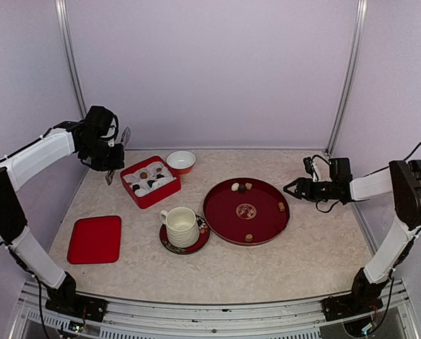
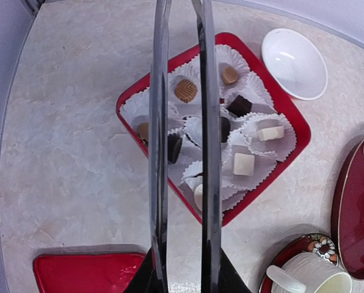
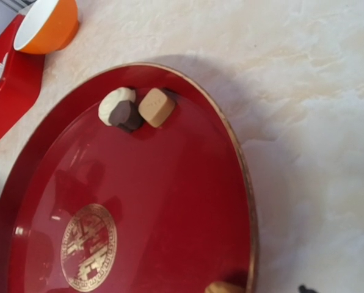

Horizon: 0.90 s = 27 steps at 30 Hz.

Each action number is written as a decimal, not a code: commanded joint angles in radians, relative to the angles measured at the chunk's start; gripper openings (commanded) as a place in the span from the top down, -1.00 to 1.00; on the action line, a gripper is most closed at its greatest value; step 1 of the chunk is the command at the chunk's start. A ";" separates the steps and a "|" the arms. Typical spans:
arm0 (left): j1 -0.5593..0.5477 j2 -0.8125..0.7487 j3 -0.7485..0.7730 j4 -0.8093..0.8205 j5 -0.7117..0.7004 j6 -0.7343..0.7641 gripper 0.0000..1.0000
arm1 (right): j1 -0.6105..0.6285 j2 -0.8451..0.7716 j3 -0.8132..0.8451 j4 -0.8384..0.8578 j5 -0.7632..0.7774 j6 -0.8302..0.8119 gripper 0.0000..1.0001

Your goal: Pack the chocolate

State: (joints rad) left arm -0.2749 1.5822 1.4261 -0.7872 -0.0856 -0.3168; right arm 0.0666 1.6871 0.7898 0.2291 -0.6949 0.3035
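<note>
Several chocolates sit in white paper cups in the red box (image 1: 150,182), which also shows in the left wrist view (image 2: 295,125): a tan ridged one (image 2: 185,90), a dark cube (image 2: 239,106) and a white cube (image 2: 243,163) among them. My left gripper (image 1: 110,157) is shut on metal tongs (image 2: 207,122), held to the left of the box with arms apart and nothing between them. A few pieces lie on the round red tray (image 1: 263,226): white (image 3: 116,102), dark (image 3: 126,115), tan (image 3: 156,107). My right gripper (image 1: 289,189) is open and empty at the tray's right rim.
A cream cup (image 1: 181,226) stands on a patterned saucer (image 1: 165,241) in front of the box. The red lid (image 1: 95,239) lies at the front left. A small orange bowl with a white inside (image 1: 181,161) stands behind the box.
</note>
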 commanded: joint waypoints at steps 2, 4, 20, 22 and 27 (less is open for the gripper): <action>0.107 0.020 -0.043 0.091 -0.033 -0.080 0.55 | -0.011 -0.030 -0.007 -0.001 -0.001 -0.007 -0.59; 0.118 0.039 -0.049 0.115 -0.062 -0.090 0.56 | -0.011 -0.033 -0.008 0.001 -0.002 -0.006 -0.59; -0.193 0.053 -0.019 0.312 0.073 -0.024 0.59 | -0.017 -0.050 -0.014 -0.011 -0.002 -0.013 -0.59; -0.280 0.086 0.031 0.312 0.043 -0.044 0.60 | -0.019 -0.053 -0.016 -0.013 -0.001 -0.013 -0.59; -0.457 0.181 0.131 0.321 0.039 -0.074 0.60 | -0.024 -0.066 -0.023 -0.024 0.005 -0.021 -0.59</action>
State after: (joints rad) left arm -0.6395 1.6955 1.4921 -0.5011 -0.0357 -0.3523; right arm 0.0605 1.6558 0.7841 0.2279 -0.6952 0.2993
